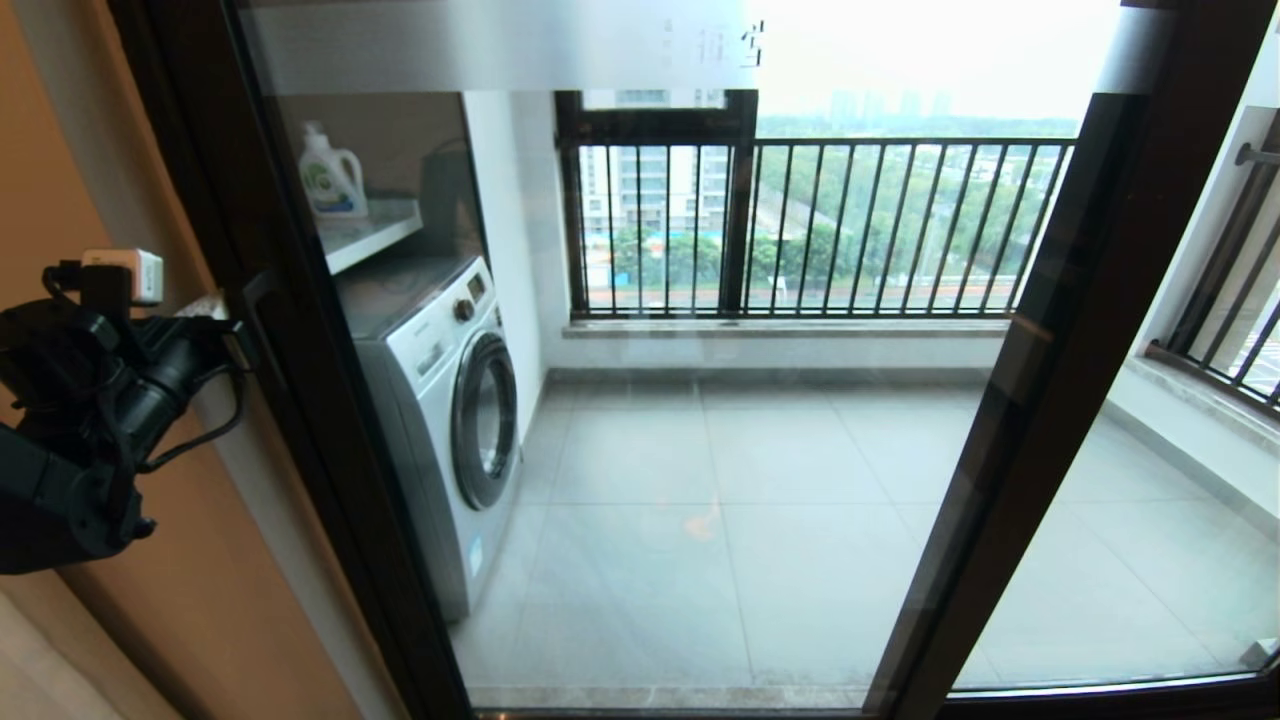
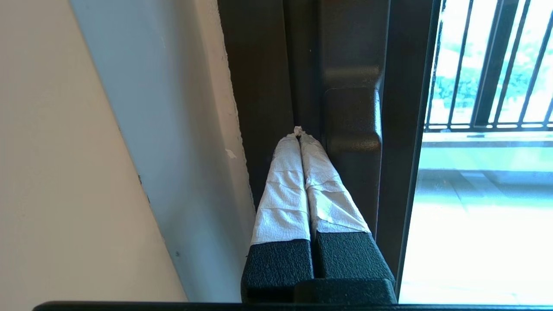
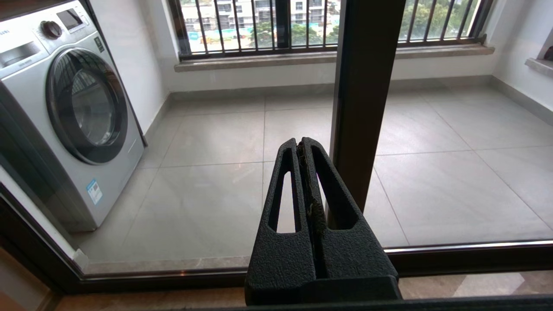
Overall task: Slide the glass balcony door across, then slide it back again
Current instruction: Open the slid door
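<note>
One washing machine (image 3: 65,108) | SAMSUNG lettering | left hand (image 2: 299,131) closed at glass balcony door (image 2: 345,86)

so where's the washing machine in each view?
Head: washing machine left of centre, behind the glass balcony door.
Left wrist: not in it.
Right wrist: far left edge, behind the glass.
Shared landmark: black window railing.

Glass balcony door (image 1: 700,400): full-height clear pane, dark brown metal frame, upright. Frosted strip (image 1: 500,45) with characters across the top. Black vertical handle (image 2: 352,129) on the left stile.
</note>
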Controlling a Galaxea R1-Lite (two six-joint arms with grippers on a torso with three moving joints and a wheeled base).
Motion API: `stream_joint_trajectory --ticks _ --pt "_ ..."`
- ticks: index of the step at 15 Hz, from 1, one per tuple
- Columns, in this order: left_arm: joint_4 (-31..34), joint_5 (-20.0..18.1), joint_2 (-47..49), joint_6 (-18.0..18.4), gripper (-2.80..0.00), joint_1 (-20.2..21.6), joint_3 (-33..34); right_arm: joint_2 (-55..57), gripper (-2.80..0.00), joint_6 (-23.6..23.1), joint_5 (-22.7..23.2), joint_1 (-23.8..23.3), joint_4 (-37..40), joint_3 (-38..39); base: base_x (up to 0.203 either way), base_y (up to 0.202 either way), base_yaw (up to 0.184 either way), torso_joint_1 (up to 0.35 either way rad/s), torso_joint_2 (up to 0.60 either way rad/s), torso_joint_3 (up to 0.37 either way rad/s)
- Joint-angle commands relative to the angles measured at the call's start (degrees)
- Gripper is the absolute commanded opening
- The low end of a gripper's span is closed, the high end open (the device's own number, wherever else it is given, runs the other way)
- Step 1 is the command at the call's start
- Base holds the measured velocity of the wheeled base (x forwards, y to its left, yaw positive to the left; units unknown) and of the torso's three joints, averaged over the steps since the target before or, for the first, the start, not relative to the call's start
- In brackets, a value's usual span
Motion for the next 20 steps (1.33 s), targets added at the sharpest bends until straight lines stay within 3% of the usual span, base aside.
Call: stream_joint_trajectory --ticks 1,20 --pt "-0.41 -0.11 0.12 0.03 -2.80 -9.24 0.70 0.07 -2.80 0.00 0.01 0.01 -0.03 0.69 0.000 0.000 0.000 0.000 0.00 0.000" --pt "-0.32 1.65 0.29 0.29 -2.80 -13.99 0.55 0.07 -2.80 0.00 0.01 0.01 -0.03 0.62 0.000 0.000 0.000 0.000 0.00 0.000"
